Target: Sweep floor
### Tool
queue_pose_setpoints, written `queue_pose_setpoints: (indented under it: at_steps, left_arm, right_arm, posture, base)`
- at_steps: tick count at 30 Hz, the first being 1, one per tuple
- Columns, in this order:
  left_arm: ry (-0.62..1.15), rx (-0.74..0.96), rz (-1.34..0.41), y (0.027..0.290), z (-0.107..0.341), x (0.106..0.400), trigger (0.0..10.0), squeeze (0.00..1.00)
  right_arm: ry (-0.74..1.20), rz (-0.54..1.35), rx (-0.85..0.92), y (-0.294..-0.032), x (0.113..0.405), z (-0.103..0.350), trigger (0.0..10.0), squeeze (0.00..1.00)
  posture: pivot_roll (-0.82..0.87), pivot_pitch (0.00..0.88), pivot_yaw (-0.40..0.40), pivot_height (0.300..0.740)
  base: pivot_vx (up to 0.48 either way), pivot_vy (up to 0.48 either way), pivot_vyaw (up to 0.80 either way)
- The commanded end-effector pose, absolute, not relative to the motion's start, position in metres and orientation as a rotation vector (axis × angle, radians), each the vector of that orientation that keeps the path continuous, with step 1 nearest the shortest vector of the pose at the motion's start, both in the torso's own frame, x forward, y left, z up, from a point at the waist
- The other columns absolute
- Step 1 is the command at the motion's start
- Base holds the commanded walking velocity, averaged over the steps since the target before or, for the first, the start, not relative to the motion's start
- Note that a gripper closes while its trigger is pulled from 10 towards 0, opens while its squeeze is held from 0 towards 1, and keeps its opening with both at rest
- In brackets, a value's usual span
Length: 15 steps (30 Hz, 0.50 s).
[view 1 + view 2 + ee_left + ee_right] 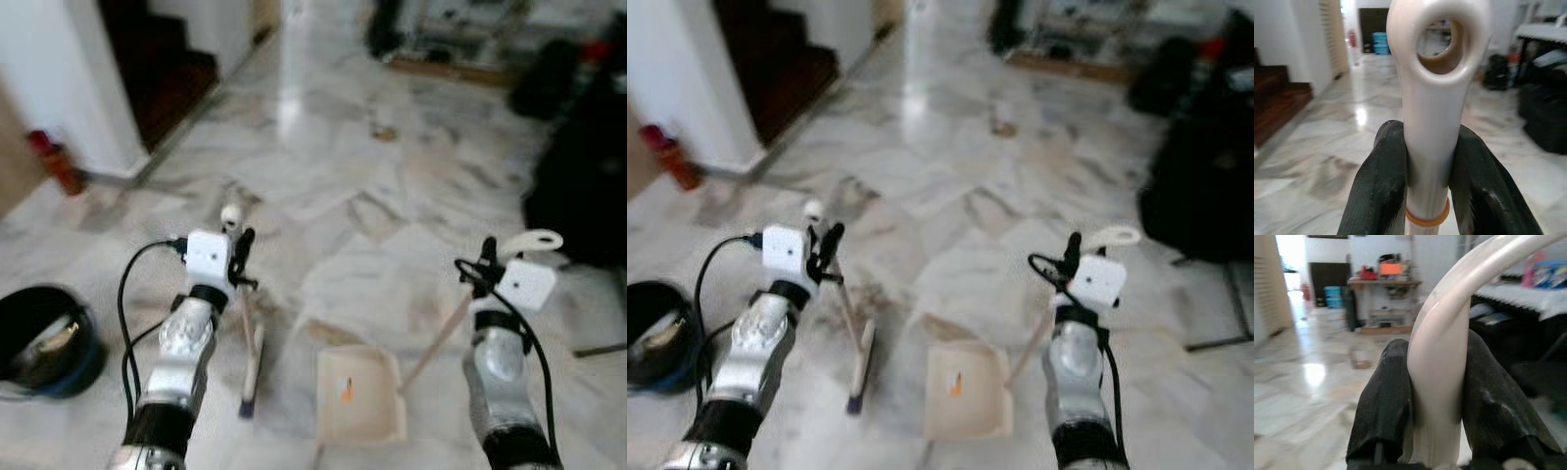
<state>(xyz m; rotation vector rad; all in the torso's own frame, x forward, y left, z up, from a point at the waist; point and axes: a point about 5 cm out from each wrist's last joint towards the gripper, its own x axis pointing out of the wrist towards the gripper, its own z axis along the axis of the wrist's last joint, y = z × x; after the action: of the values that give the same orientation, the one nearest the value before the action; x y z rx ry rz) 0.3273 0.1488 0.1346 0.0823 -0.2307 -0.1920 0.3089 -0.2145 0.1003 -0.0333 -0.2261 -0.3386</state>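
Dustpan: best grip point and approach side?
Grip the dustpan by the upper end of its long handle, coming from the right side, behind the pan. The handle slants up and away from the pan's back wall, ending in a curved loop, so it offers a slim bar two fingers can close around. The right gripper is already shut on it there; the left gripper holds the broom.
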Motion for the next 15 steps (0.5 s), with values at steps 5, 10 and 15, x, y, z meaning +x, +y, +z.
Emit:
queue_pose_setpoints:
  at_steps: [5,10,15]
  left_arm:
    - [-0.264,0.102,-0.149,0.1572,0.1409,0.3291,10.0,0.0]
    - [-0.26,0.103,-0.14,0.1578,0.1399,0.3292,10.0,0.0]
    - [-0.259,0.101,-0.137,0.1573,0.1396,0.3295,10.0,0.0]
  right_arm:
    - [-0.301,-0.307,-0.032,-0.2078,0.3141,0.1165,10.0,0.0]
    - [-0.299,-0.292,-0.036,-0.2067,0.3141,0.1165,10.0,0.0]
    - [-0.292,-0.298,-0.044,-0.2074,0.3142,0.1161,10.0,0.0]
  posture:
    - [0.16,0.088,-0.089,0.74]
    - [0.16,0.088,-0.092,0.74]
    - [0.16,0.088,-0.093,0.74]
  base:
    - [0.0,0.0,0.0]
    - [0.178,0.0,0.0]
    - [0.345,0.0,0.0]
